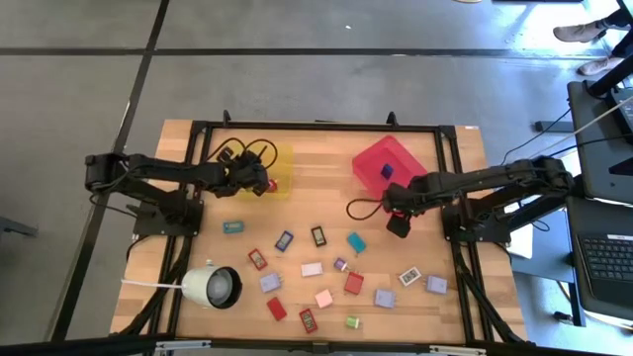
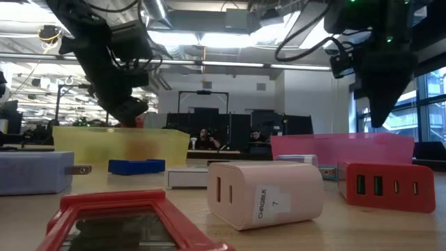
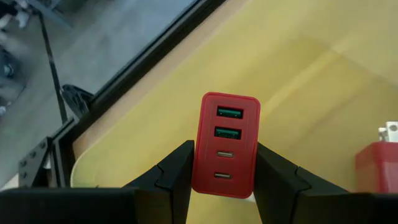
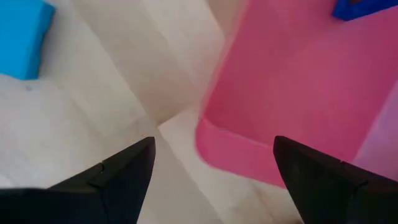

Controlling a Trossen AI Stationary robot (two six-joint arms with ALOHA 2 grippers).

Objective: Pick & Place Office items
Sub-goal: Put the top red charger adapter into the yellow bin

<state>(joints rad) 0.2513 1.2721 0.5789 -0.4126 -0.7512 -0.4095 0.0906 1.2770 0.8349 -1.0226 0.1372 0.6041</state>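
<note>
Left gripper [image 3: 224, 186]: your left jaws were pinching a red charger block [image 3: 226, 143], ports facing the wrist camera, above the yellow tray [image 1: 282, 170].
Left wrist view only: you could read four ports on the held block, and a second red block [image 3: 377, 165] already lay in the tray at the frame's edge. The high view showed only a patch of red by the arm.
Right gripper [image 4: 214, 168]: your right jaws were spread wide and held nothing, hanging over bare worktop [image 1: 326, 193] just beside the red tray's [image 1: 401, 158] near corner.
Right wrist view only: a blue block [image 4: 23, 38] lay on the wood beyond the jaws; another blue block [image 1: 387, 170] sat inside the red tray.
High view only: the remaining blocks were scattered across the worktop's near half, mostly apart, with the white round lamp-like object [image 1: 212, 287] at the left.
Low view only: a white block [image 2: 268, 192] and a red block [image 2: 387, 185] lay close to the camera.
Open room: the strip of wood between the two trays was bare.
</note>
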